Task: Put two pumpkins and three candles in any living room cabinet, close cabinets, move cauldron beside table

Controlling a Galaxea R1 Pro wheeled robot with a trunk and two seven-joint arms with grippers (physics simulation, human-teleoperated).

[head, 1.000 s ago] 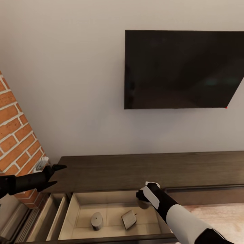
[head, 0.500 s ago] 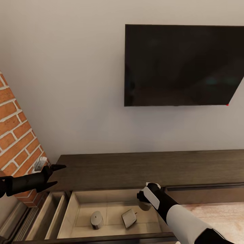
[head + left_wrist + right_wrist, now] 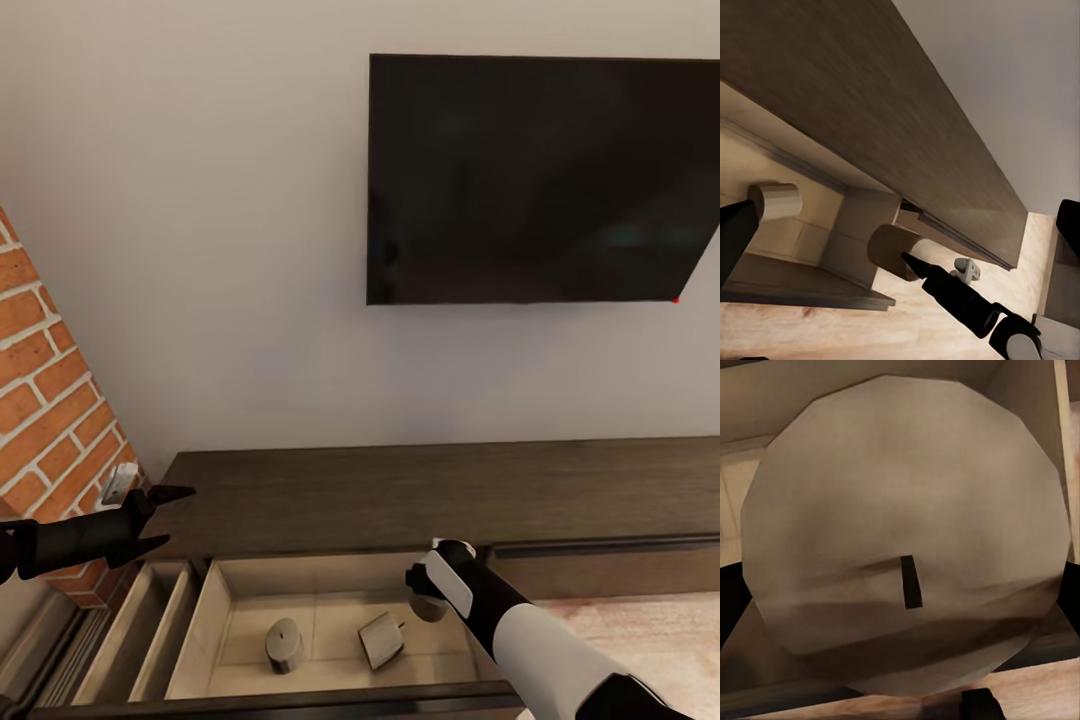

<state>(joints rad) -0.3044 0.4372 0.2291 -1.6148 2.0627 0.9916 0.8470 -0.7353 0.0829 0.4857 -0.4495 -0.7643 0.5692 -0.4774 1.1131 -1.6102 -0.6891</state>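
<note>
Two candles (image 3: 284, 643) lying in open cabinet (image 3: 330, 500) drawer. Right gripper (image 3: 428, 600) holding third candle (image 3: 904, 540), wick toward camera. Left gripper (image 3: 160, 518) fingers wide.

Plain off-white wall (image 3: 200, 250), flat even lighting. Black wall-mounted TV (image 3: 540, 180) upper right, screen dark. Red brick fireplace edge (image 3: 50, 400) at left, white mortar lines. Strip of light wood plank floor (image 3: 640, 630) at lower right.
</note>
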